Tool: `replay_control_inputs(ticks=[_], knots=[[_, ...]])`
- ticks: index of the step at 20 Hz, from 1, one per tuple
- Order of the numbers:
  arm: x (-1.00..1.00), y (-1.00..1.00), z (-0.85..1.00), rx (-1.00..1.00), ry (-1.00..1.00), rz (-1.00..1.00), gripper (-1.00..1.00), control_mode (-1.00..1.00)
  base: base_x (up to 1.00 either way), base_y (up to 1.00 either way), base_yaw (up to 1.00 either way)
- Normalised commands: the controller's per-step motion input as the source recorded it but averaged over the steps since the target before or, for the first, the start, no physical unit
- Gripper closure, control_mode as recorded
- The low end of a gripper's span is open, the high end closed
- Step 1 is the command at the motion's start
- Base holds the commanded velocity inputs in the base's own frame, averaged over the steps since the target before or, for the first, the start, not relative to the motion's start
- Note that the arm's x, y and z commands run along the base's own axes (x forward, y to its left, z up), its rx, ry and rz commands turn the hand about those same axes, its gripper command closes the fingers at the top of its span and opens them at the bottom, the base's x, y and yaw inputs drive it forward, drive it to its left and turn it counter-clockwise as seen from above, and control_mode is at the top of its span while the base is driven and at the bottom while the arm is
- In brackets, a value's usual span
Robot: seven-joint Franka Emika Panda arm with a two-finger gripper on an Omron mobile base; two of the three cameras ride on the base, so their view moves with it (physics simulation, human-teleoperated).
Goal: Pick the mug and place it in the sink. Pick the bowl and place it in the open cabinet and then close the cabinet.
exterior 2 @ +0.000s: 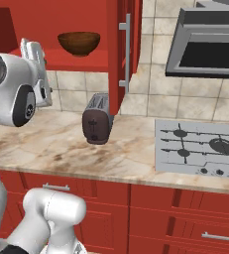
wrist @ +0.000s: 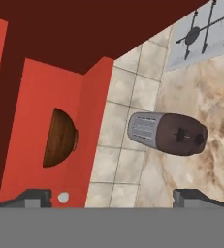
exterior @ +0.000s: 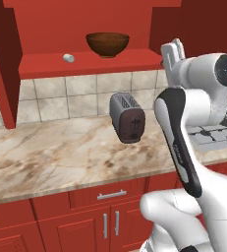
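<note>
sitting on open cabinet [exterior: 85, 66] shelf: bowl [exterior: 107, 44]; toaster [exterior: 127, 118] on marble counter [exterior: 51, 157]; gripper [wrist: 113, 196] fingers apart, empty.

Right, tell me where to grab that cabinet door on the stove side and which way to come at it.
Grip the long vertical bar handle on the open cabinet door. It stands proud of the panel and runs upright, so come in from the stove side with the fingers level, one on each side of the bar, probably near its middle.
</note>
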Motion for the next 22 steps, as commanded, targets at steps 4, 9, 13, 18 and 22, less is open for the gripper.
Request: replay_control_inputs(ticks=[4,9,13,18,22], knots=[[-0.95,-0.23,0.29,0.08,0.01,-0.01,-1.0,-1.0,0.0,0.0,0.0],[-0.97,-0.28,0.21,0.08,0.03,-0.01,-1.0,-1.0,0.0,0.0,0.0],[-0.89,-0.17,0.09,0.01,0.0,-0.01,-1.0,-1.0,0.0,0.0,0.0],[-0.55,-0.33,0.0,0.0,0.0,0.0,-1.0,-1.0,0.0,0.0,0.0],[-0.24,-0.46,0.0,0.0,0.0,0.0,-1.0,-1.0,0.0,0.0,0.0]])
